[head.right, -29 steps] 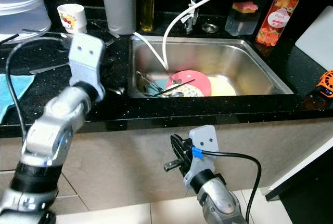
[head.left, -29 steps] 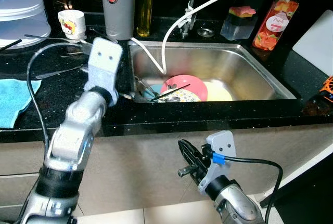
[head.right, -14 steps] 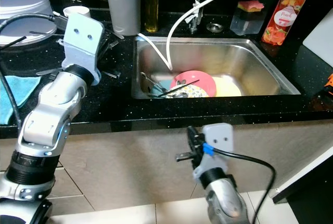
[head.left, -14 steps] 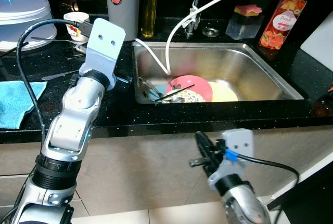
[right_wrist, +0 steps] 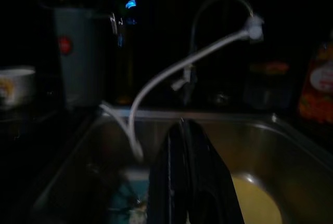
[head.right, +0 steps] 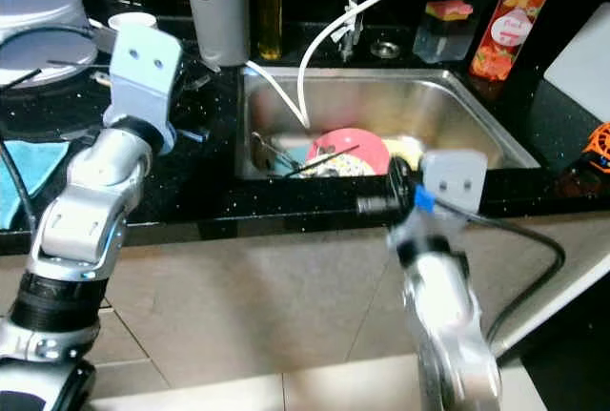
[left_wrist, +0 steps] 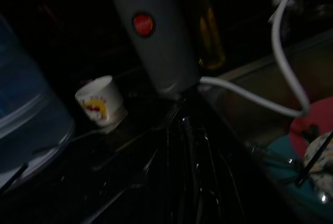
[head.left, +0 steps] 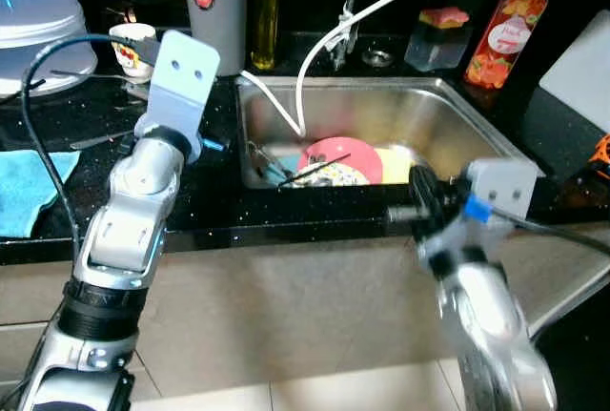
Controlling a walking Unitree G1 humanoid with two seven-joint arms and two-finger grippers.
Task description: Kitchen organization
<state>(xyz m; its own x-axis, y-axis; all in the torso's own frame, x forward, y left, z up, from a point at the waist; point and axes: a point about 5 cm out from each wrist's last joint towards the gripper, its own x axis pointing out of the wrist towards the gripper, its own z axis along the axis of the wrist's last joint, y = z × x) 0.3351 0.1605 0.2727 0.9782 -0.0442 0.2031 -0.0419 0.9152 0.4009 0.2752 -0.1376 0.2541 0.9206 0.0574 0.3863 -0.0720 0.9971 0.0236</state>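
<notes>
The right claw (right_wrist: 190,172), pinched shut and holding nothing, hovers at the sink's (head.left: 448,115) front edge; the pink plate (head.left: 341,158) lies toward 11 o'clock from it. I cannot tell the left claw's grip.

Both arms are built of rounded silver segments with black joint rings, each ending in a pale grey wrist plate; the left plate (head.left: 181,75) shows two small dark screw holes. Black cables loop from both wrists, and a blue clip (head.left: 476,208) marks the right one. The right tool (right_wrist: 193,180) has long black fingers.
</notes>
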